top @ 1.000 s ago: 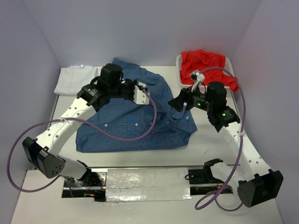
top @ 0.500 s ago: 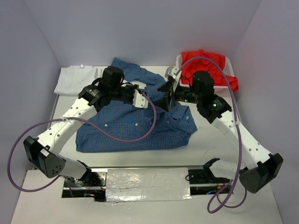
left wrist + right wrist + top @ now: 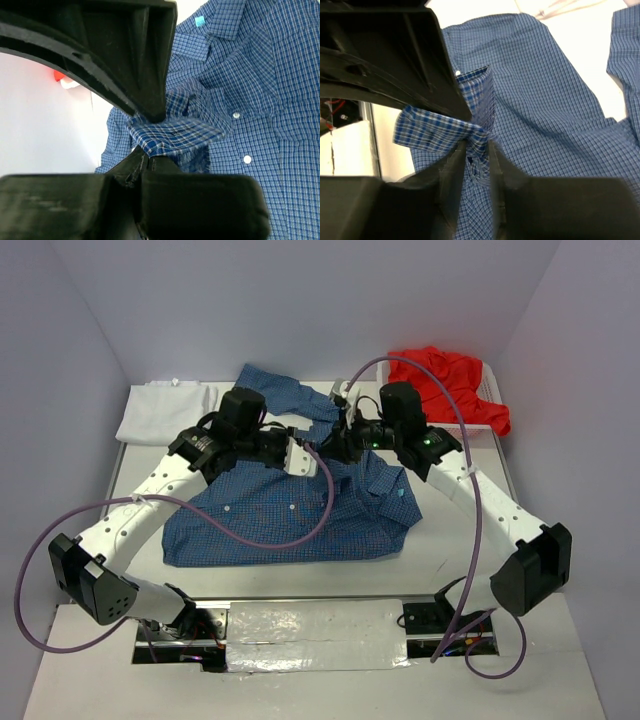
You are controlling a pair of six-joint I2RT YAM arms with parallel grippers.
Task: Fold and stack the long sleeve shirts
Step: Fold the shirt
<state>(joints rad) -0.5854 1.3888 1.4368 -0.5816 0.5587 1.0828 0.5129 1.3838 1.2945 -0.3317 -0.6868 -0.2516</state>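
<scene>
The right gripper point(image 3: 345, 440), pinching a fold of the blue checked shirt point(image 3: 290, 510), has swung across from near the red shirt point(image 3: 450, 375) to meet the left gripper point(image 3: 300, 452), which also clamps cloth, so the fold is under way mid-table.

Left arm point(image 3: 130, 520) and right arm point(image 3: 490, 505): white links, black joints and bases, each trailing a loopy purple cable point(image 3: 17, 595), left gripper point(image 3: 150, 134) and right gripper point(image 3: 476, 141) chunky matte black plastic

Near-right table point(image 3: 440, 540) lies open; red shirt point(image 3: 450, 375) crowds far corner.
</scene>
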